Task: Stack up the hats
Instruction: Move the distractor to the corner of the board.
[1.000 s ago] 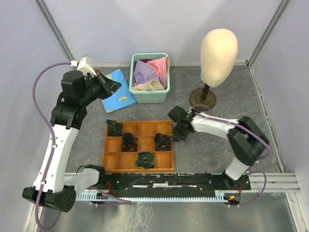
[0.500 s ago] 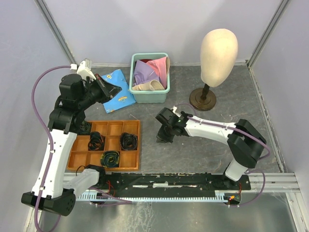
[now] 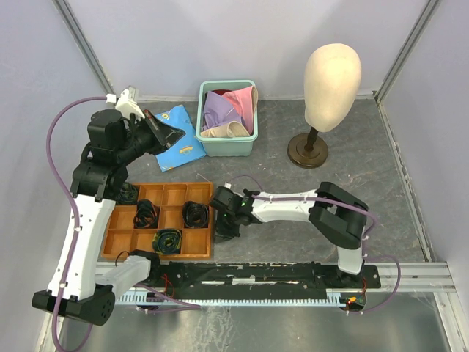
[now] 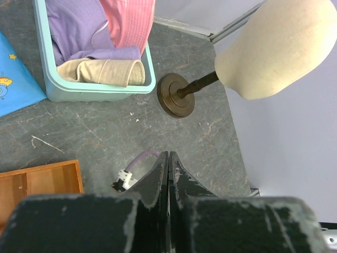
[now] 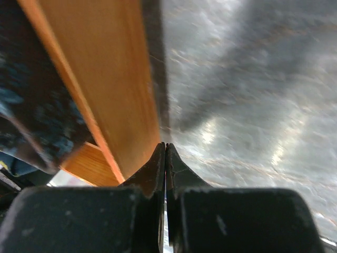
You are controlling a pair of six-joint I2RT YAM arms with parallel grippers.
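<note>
Right hand (image 3: 223, 222) has slid further left since half a second ago and now sits at the right wall of the wooden tray (image 3: 192, 252). Tray itself is unchanged over that half second, but a second ago it lay mid-worktop and is now well left. Left arm has barely shifted.

Left hand (image 3: 174, 132) is raised at rear left above the blue patterned cloth (image 3: 183, 147). Its fingers are pressed together with nothing between them; the wrist view shows the closed tips (image 4: 167, 158) pointing across the grey worktop (image 3: 381, 169).

Tray lies front left, with dark coiled items (image 3: 195, 213) in several compartments.

Teal basket (image 3: 229, 149) stands at rear centre, just right of the cloth. The hats are all in it, bunched up and not stacked: lavender hat (image 3: 216, 111) on the left, pink hat (image 3: 240, 99) at rear right, cream-beige hat (image 3: 223, 130) folded along the front wall. Some dark red shows behind the lavender hat.

Right hand is low on the worktop, fingers squeezed flat together and empty. In the wrist view the tips (image 5: 165, 147) meet the foot of the tray's outer wall and look to be touching it. That view is blurred.

Cream mannequin head (image 3: 332, 77) on a dark stand is at rear right, well apart from the basket and both hands.
</note>
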